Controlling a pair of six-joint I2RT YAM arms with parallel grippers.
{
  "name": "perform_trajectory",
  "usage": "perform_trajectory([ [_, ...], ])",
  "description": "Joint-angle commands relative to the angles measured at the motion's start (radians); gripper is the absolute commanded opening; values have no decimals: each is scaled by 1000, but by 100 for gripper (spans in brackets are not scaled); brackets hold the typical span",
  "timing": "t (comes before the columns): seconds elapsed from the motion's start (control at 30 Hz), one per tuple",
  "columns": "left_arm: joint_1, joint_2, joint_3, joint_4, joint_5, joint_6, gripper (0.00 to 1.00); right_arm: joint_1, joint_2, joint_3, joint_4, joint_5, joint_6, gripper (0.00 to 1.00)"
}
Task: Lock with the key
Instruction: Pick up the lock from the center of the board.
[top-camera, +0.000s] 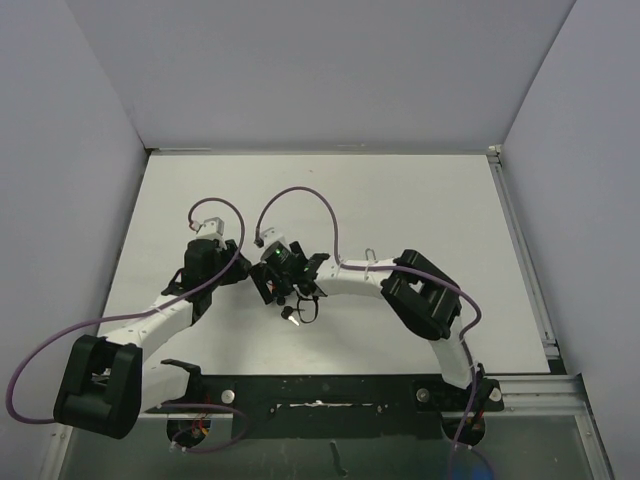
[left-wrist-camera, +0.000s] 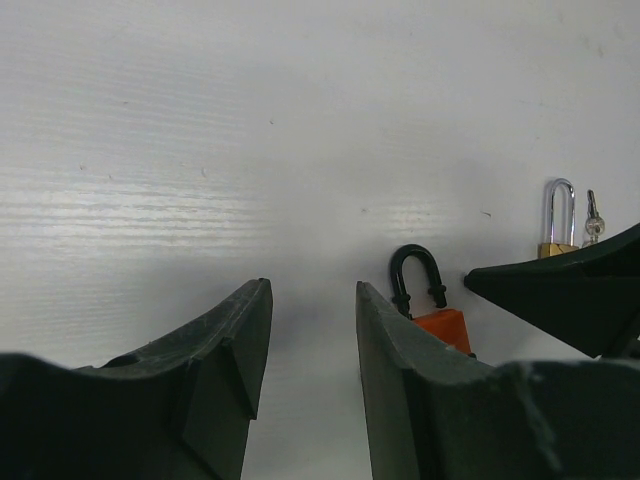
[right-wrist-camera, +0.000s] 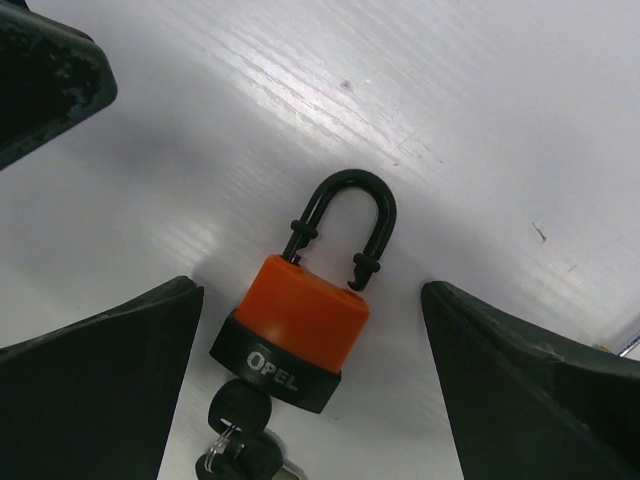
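An orange padlock (right-wrist-camera: 300, 325) with a black base lies flat on the white table. Its black shackle (right-wrist-camera: 345, 225) stands open, the free end lifted out of the body. A black-headed key (right-wrist-camera: 238, 408) sits at the lock's base, on a ring with other keys. My right gripper (right-wrist-camera: 310, 290) is open wide, one finger on each side of the lock, touching neither side. My left gripper (left-wrist-camera: 312, 290) is open with only bare table between its fingers; the orange padlock (left-wrist-camera: 442, 328) peeks out just right of it. In the top view the right gripper (top-camera: 275, 272) covers the lock, and the left gripper (top-camera: 236, 260) is close beside it.
A brass padlock (left-wrist-camera: 558, 218) with a silver shackle and a small key (left-wrist-camera: 593, 218) lie farther off on the table. A bunch of keys (top-camera: 293, 315) shows just below the right gripper. Grey walls close the table on three sides, and a metal rail (top-camera: 525, 260) runs along its right edge.
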Motion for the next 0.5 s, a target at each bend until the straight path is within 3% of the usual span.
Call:
perform_trajectory([
  [0.0,4,-9,1,54,-2,-11,38,31,35,94,-59,66,-19,97],
  [0.33,6,-1,-4,72,8,-19,38,56,62,104,-175,179,17,91],
  [0.47,5,8,-1,79,10,-21,38,57,48,74,-170,156,32,73],
])
